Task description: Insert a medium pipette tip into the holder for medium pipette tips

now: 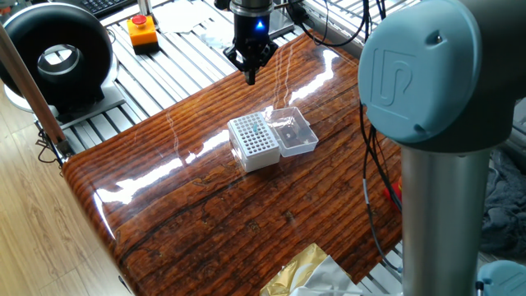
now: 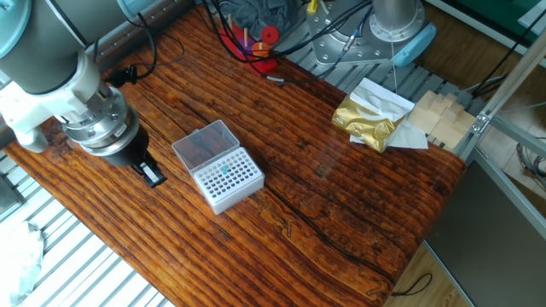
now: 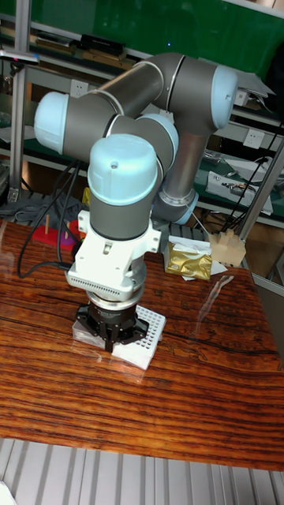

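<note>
On glossy grained wooden table [image 1: 205,205], white hole-gridded holder [image 1: 253,142].

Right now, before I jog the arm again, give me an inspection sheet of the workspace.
Surface: glossy wooden table, glare streaks.
Job's things: white tip holder, lid hinged open beside it; a teal patch in the hole grid; loose pipette tip not made out.
Clutter: gold foil bag and wooden blocks at one table end.
Gripper: gripper hovers above the table, beside the holder, not over it; jaws look closed; contents cannot tell.
Cables: black cables at the table edge.
Surroundings: orange emergency-stop box, round black fan.
</note>
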Robot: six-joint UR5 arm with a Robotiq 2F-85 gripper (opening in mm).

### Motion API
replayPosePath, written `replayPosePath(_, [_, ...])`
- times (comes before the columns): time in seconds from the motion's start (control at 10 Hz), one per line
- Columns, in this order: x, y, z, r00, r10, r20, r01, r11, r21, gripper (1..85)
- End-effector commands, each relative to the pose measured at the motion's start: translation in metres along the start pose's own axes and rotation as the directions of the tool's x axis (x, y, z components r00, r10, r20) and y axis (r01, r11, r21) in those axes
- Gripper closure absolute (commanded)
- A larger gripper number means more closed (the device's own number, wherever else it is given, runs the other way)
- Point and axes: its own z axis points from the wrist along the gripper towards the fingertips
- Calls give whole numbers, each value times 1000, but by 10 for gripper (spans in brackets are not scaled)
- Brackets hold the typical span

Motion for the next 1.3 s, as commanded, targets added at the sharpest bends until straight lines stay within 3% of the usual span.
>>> replayPosePath(0.0, [1, 7, 0, 1000, 16, -9, -16, 999, -28, 847])
replayPosePath(0.3, [5, -1, -7, 1000, -9, -25, 9, 1000, -16, 847])
replayPosePath(0.6, [-1, -15, -10, 999, -37, -20, 38, 999, 18, 847])
replayPosePath(0.8, [2, -14, -12, 999, -26, -19, 26, 1000, 13, 847])
replayPosePath(0.9, [1, -14, -13, 1000, -24, -3, 24, 1000, 14, 847])
replayPosePath(1.0, [-12, -15, -13, 998, -48, 42, 47, 999, 15, 847])
replayPosePath(1.2, [-29, -16, -10, 990, -120, 79, 118, 993, 28, 847])
